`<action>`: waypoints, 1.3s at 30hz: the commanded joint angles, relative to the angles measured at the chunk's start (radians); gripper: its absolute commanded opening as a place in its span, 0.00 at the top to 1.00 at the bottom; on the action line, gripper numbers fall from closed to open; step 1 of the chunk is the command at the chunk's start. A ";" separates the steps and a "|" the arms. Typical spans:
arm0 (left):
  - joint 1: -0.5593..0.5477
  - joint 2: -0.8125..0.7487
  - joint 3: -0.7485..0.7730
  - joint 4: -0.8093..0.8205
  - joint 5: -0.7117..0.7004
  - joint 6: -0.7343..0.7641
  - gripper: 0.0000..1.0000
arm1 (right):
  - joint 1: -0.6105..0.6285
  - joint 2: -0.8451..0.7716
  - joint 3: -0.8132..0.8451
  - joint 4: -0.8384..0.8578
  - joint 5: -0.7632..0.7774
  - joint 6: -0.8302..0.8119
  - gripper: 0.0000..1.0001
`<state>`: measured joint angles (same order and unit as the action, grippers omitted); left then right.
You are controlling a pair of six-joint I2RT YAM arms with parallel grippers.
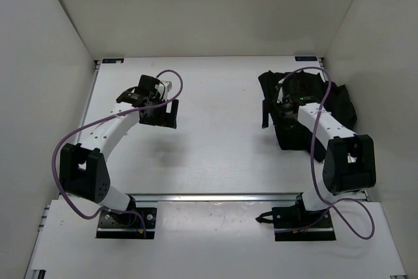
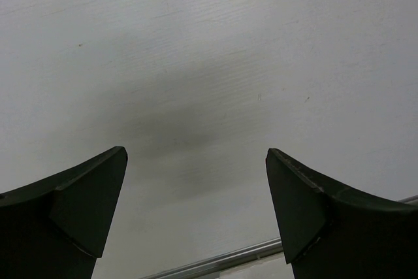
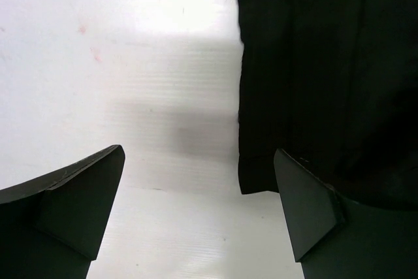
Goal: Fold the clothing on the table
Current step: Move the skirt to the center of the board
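The folding is looking as if it is barely starting, if at all. The clothing (image 1: 339,106) is lying in a dark, uneven heap on the far right part of the table (image 1: 215,96). Lumps and loose flaps are sticking out where neat straight edges would be, so no finished fold is showing from above.

The right gripper (image 3: 199,151) is hanging over the heap's left side with its jaws standing wide apart and gripping nothing. In its wrist view, bare white tabletop is filling the left of the gap and black fabric the right. The cloth's straight vertical edge and lower corner are running down between the two. Whether the gripper is touching the cloth is not showing.

The left gripper (image 2: 196,153) is hovering over the bare left half of the table, well apart from the garment. Its jaws are also spread wide and holding nothing, with only white surface and a thin metal rail (image 2: 215,262) showing beneath.

Judging from this, nearly everything is waiting to be done. The garment is needing to be caught at an edge or corner, spread flat, then doubled over and squared up. The right gripper is seeming to be lining up for a first pinch at that near corner, while the left gripper is looking too far off to be helping yet
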<state>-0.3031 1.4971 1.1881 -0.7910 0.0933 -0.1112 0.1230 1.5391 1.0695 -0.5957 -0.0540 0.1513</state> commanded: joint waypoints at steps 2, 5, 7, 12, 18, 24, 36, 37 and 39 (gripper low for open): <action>0.002 -0.058 -0.024 0.018 0.026 0.013 0.01 | 0.046 0.021 -0.032 -0.010 0.137 -0.025 0.04; 0.009 -0.075 -0.041 0.022 0.031 0.013 0.01 | 0.040 0.013 -0.062 -0.007 0.154 -0.013 0.04; 0.007 -0.084 -0.054 0.022 0.031 0.013 0.01 | 0.023 0.006 -0.074 0.004 0.154 -0.009 0.04; 0.015 -0.098 -0.079 0.026 0.026 -0.001 0.01 | -0.003 0.022 -0.097 0.002 0.121 -0.028 0.08; 0.025 -0.104 -0.085 0.024 0.040 -0.004 0.02 | 0.030 0.094 -0.088 -0.012 0.178 -0.032 0.16; 0.027 -0.109 -0.088 0.019 0.042 -0.001 0.01 | 0.014 0.141 -0.068 -0.027 0.160 -0.035 0.43; 0.033 -0.104 -0.096 0.019 0.051 0.005 0.01 | 0.007 0.159 -0.048 -0.007 0.079 -0.048 1.00; 0.038 -0.103 -0.096 0.022 0.060 -0.005 0.01 | 0.029 0.165 -0.022 -0.018 0.065 -0.050 1.00; 0.039 -0.106 -0.107 0.032 0.071 -0.008 0.02 | 0.072 0.202 0.109 -0.047 -0.012 -0.041 1.00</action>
<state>-0.2729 1.4330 1.0924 -0.7765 0.1238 -0.1131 0.1379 1.7020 1.0466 -0.6418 0.0410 0.1055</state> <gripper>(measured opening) 0.985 0.050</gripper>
